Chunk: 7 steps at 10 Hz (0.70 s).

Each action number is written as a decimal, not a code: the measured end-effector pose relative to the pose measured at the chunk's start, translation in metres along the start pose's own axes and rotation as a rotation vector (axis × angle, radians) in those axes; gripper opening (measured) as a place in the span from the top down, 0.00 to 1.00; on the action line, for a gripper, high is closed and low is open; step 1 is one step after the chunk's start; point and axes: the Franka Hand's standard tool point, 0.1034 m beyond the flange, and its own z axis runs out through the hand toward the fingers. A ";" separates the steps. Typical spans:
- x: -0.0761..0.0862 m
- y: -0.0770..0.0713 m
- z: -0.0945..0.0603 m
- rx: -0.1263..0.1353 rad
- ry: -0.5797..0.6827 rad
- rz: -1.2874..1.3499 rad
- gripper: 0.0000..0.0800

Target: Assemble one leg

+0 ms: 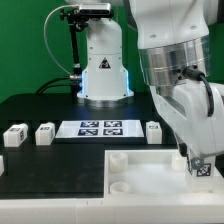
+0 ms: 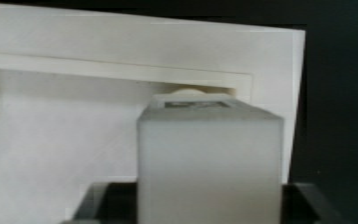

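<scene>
So the biggest thing in the shot is the arm (image 1: 180, 70), leaning in from the exterior view's right and hanging low over the near right corner of the big white panel (image 1: 140, 165). That panel lies flat at the front of the black table (image 1: 30, 105), and a couple of its raised round sockets (image 1: 120, 157) show along the edge on the exterior view's left. Behind it the marker board (image 1: 100, 127) sits flat, with three spare legs (image 1: 16, 135) lying loose in that same row, two off to the exterior view's left and one to the right of the board. The gripper (image 1: 197, 160) is closed on the leg (image 2: 211, 160): the wrist view shows the white block filling the middle of the frame, upright between the dark fingers (image 2: 101, 205), with a rounded socket lip (image 2: 194, 94) peeking out right behind its far end. Looks like the step in hand is seating that leg into the corner socket. Best bet is probably to turn the leg into the socket, keep it vertical, and only let go for good once it's sitting fully. Whether it's touching the panel yet can't be told from here.
</scene>
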 end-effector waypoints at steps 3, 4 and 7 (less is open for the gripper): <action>-0.009 0.001 0.006 0.018 0.013 -0.410 0.24; -0.017 0.002 0.007 0.006 0.024 -0.620 0.20; -0.014 0.002 0.008 0.000 0.026 -0.946 0.19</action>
